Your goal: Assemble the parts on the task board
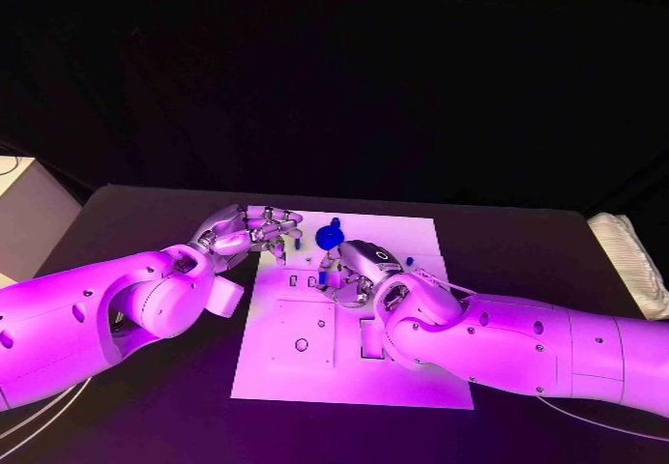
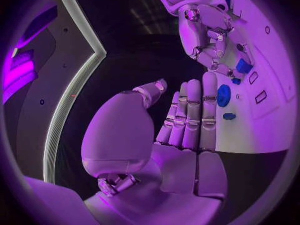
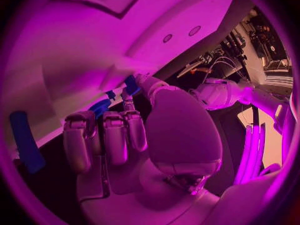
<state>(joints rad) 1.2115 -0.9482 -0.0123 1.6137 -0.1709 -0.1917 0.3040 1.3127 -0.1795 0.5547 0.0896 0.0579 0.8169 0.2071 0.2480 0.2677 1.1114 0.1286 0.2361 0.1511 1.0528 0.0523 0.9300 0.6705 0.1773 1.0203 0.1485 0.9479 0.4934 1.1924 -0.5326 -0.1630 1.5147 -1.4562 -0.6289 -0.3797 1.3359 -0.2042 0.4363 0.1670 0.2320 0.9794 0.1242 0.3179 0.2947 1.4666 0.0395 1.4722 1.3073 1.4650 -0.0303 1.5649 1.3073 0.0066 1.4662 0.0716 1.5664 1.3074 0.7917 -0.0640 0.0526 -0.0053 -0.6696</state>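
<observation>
On the black table (image 1: pixel 167 203) lies the white rectangular task board (image 1: pixel 300 362), with slots and holes cut into it. The right hand (image 1: pixel 349 271) is curled down over the board's middle and pinches a small blue block-shaped part (image 2: pixel 244 66) between thumb and fingers (image 3: pixel 115 135); the right wrist view shows that part (image 3: pixel 131 84) at the fingertips, held above the board's surface. The left hand (image 1: pixel 254 230) hovers at the board's far left corner, fingers (image 2: pixel 194 115) straight, side by side and holding nothing. A round blue disc part (image 1: pixel 331 235) lies on the board just beside those fingers, and a smaller blue piece (image 2: pixel 229 116) sits near it.

The step in hand appears to be seating the pinched block into one of the small rectangular slots (image 1: pixel 293 280) near the right hand. To do it well, the block probably needs squaring to the slot before any downward push, with the pinch kept light enough to let it settle. It has not yet entered a slot. The left hand could steady the board's edge, staying clear of the disc.
</observation>
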